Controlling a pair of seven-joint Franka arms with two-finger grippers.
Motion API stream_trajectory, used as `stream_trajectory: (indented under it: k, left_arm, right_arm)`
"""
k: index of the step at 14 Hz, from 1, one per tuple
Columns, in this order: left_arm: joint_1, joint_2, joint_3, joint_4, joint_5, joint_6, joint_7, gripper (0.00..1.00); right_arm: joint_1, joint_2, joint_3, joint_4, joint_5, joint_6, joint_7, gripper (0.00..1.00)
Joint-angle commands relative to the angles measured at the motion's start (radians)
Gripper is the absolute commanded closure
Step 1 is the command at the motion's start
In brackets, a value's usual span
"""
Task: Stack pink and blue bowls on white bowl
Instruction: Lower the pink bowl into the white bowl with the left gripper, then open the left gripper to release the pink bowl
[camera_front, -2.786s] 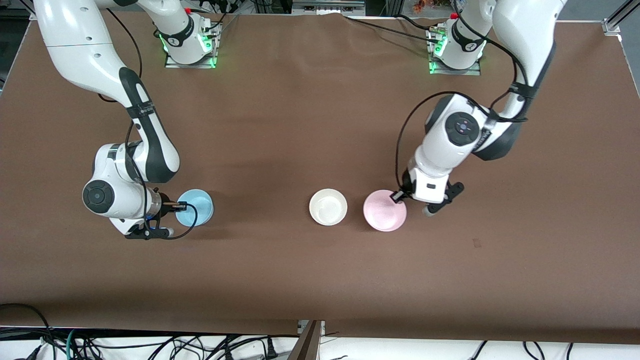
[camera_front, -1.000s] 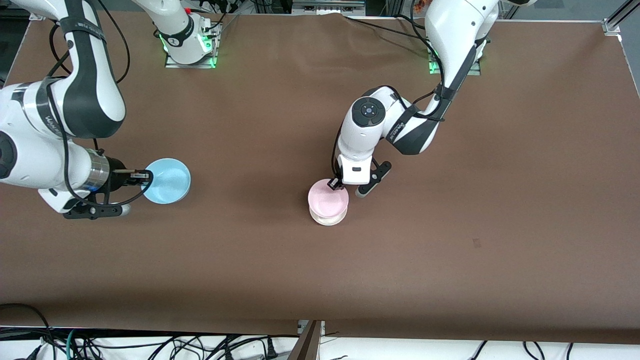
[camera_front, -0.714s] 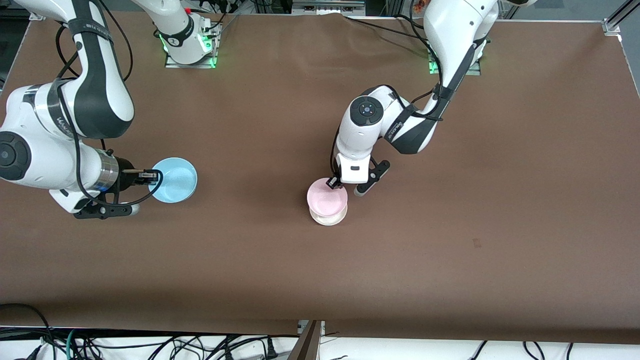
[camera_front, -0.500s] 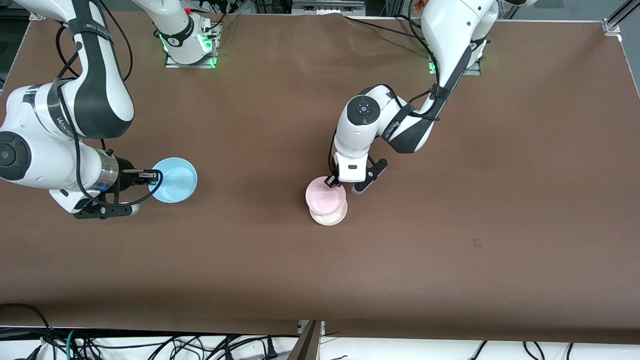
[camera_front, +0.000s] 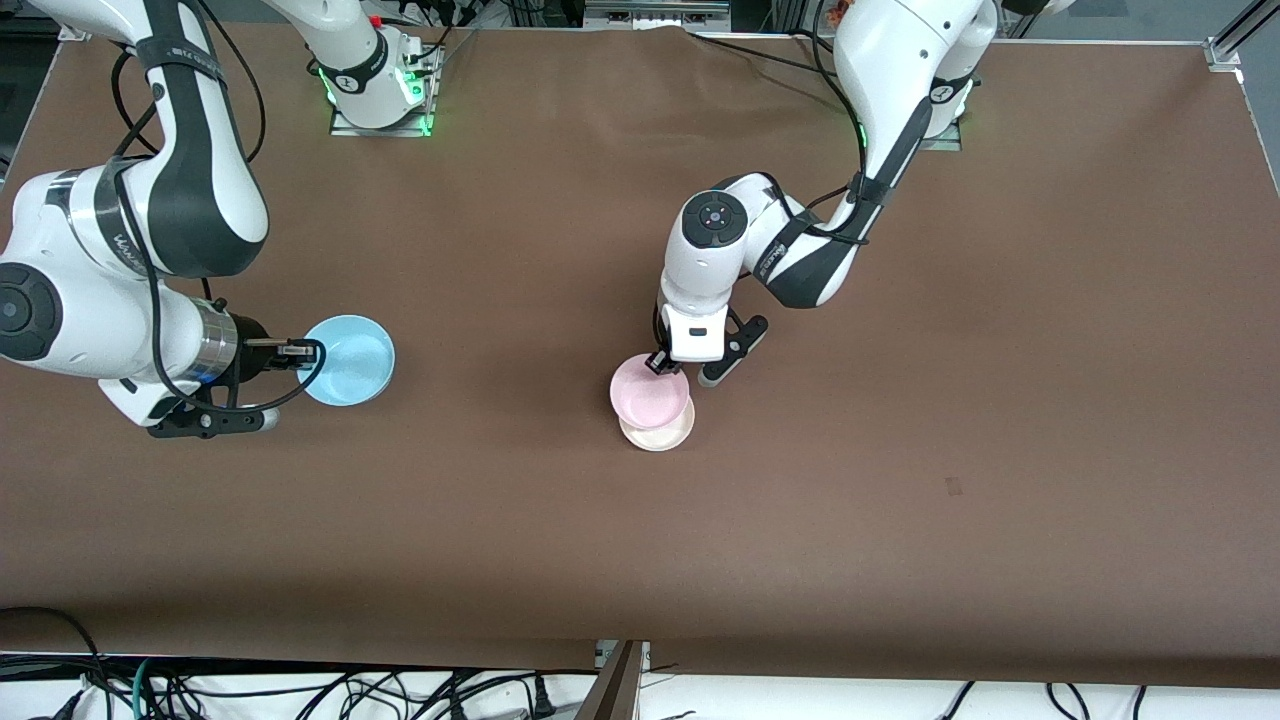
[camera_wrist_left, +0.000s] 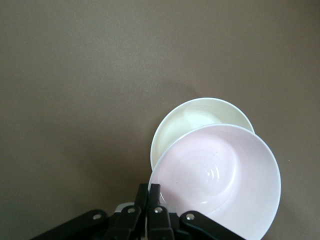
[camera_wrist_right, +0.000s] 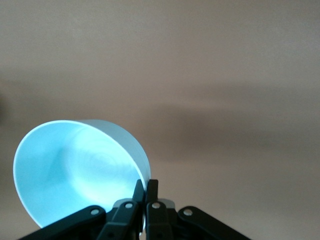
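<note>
progress is partial: neither coloured bowl is seated on the white bowl (camera_front: 662, 434) yet, though the pink one is close. the left claw (camera_front: 660, 364) is clenched on the rim of the pink bowl (camera_front: 648, 391) and holds it in the air over the white bowl, which sits on the brown desk (camera_front: 900, 450) about below the left arm's end. in the left wrist view the pink bowl (camera_wrist_left: 220, 180) covers only part of the white bowl (camera_wrist_left: 192, 120), so the two are offset, not concentric, and a crescent of white shows free. the right claw (camera_front: 296, 349) is clenched on the rim of the blue bowl (camera_front: 350, 359), held tilted above the desk toward the right arm's end, well apart from the other two; the right wrist view shows the blue bowl (camera_wrist_right: 75, 170) pinched at its edge. what is left, as i judge it: centre and lower the pink bowl into the white one, let go, then carry the blue bowl across and set it on top.
</note>
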Motion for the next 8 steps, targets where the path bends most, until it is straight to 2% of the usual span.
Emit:
stream_trajectory:
  k: [1, 8]
  left_arm:
    - [-0.014, 0.015, 0.014, -0.002, 0.035, 0.028, -0.035, 1.00]
    - [-0.003, 0.017, 0.014, 0.007, 0.035, 0.039, -0.035, 1.00]
  right_arm:
    - [-0.002, -0.008, 0.002, -0.005, 0.014, 0.001, 0.014, 1.00]
    - [0.001, -0.008, 0.002, -0.005, 0.014, 0.001, 0.014, 1.00]
